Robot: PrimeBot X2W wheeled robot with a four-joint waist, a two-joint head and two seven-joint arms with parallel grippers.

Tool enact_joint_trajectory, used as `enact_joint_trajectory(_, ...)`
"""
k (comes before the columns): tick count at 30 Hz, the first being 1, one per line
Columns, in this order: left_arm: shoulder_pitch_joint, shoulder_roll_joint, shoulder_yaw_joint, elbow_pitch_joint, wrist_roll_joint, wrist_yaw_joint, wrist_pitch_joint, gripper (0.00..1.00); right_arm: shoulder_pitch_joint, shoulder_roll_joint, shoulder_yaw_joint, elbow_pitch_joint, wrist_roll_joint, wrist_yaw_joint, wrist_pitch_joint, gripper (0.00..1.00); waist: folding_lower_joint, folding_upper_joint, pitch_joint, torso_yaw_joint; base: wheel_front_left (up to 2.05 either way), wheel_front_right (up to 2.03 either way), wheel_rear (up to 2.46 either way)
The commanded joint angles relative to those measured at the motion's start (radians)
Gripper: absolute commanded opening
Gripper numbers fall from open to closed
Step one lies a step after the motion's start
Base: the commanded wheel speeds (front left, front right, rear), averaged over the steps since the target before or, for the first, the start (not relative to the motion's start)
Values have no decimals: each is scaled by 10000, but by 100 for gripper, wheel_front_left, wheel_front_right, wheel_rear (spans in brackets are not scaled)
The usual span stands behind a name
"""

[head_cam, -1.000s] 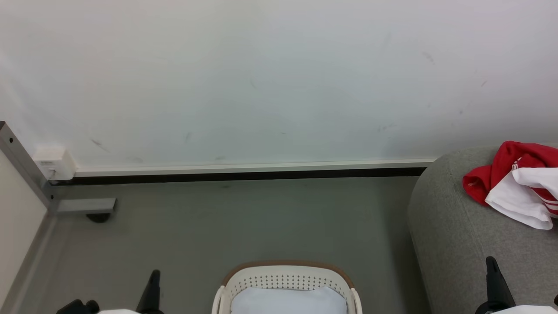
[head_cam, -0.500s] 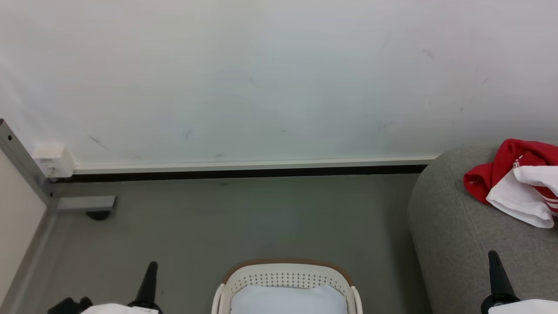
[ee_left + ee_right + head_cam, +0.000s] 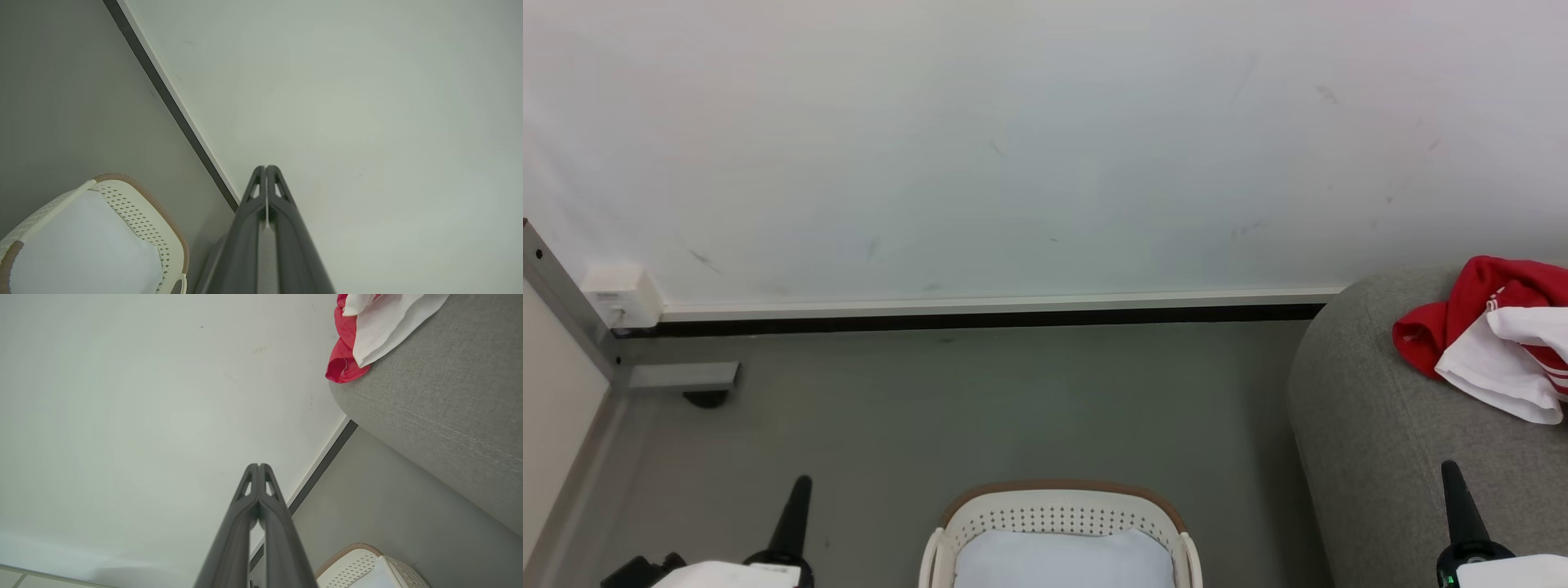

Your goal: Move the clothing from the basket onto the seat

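The cream-white basket [image 3: 1058,516] with a brown rim stands on the floor at the bottom centre, holding a pale blue-white garment [image 3: 1062,559]. The basket [image 3: 135,212] and its garment [image 3: 81,249] also show in the left wrist view, and the basket [image 3: 351,563] in the right wrist view. A red and white garment [image 3: 1494,343] lies on the grey seat [image 3: 1380,441] at the right; the garment [image 3: 359,339] and seat [image 3: 441,396] repeat in the right wrist view. My left gripper [image 3: 799,486] is left of the basket, shut and empty [image 3: 266,168]. My right gripper [image 3: 1450,469] is over the seat's front, shut and empty [image 3: 259,465].
A white wall [image 3: 1013,147] with a pale skirting strip [image 3: 996,309] stands behind the grey floor [image 3: 972,408]. A metal frame leg [image 3: 678,377] and a small white box [image 3: 619,296] sit at the left.
Both grippers have risen a little further into the head view. The head camera has tilted slightly, shifting the whole scene.
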Motion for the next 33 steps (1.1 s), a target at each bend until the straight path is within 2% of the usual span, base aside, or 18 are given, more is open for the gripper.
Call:
enact_joint_trajectory(1,-198,10,101,-83,-320,-80,84,0,-216,-108,-41,-125,254,-12,63,0,0,-1,9,1,0,0,0)
enact_joint_trajectory(33,-425,-225,783,-153,-2469,-546,761,0,-293,-131,-201,-434,2893,-18,750,0,0,-1,208,6,0,0,0)
